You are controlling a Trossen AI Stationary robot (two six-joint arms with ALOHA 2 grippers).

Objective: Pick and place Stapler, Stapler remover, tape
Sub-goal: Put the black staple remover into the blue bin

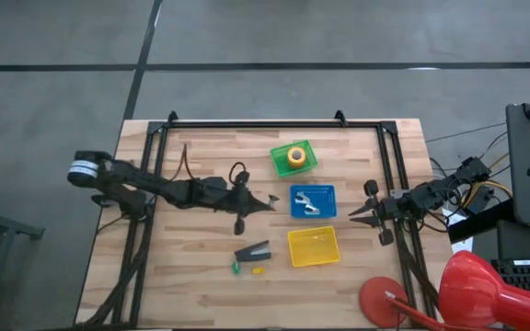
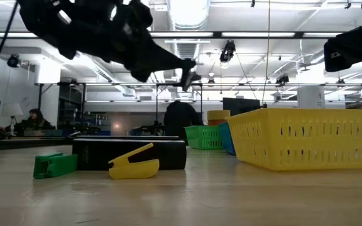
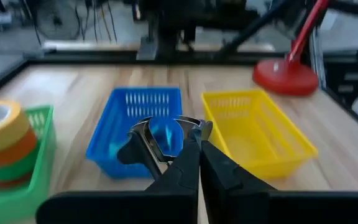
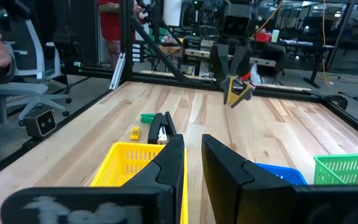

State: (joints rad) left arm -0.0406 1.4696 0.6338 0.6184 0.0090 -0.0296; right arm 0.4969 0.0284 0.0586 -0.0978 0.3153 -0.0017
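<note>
My left gripper [image 1: 267, 200] hovers above the table's middle, just left of the blue basket [image 1: 313, 200], and is shut on the staple remover [image 3: 166, 137], a small chrome claw with dark grips. The dark stapler [image 1: 253, 251] lies flat on the wood near the front, left of the yellow basket [image 1: 313, 245]. The orange-yellow tape [image 1: 294, 158] sits in the green basket [image 1: 282, 164] at the back. My right gripper [image 1: 357, 215] waits at the table's right edge, its fingers a little apart and holding nothing. My left gripper pinches the staple remover between its two fingertips [image 3: 188, 155]. The remover's chrome claws [image 3: 140, 134] stick out beyond them. The fingers come nearly level from the table's left, pointing toward the blue basket. The remover is lifted clear of the table.
A small green bit [image 1: 236, 268] and a yellow bit [image 1: 258, 271] lie in front of the stapler. A pale small object [image 1: 306, 204] lies in the blue basket. A red desk lamp [image 1: 458, 294] stands at the front right corner. A black frame rims the table.
</note>
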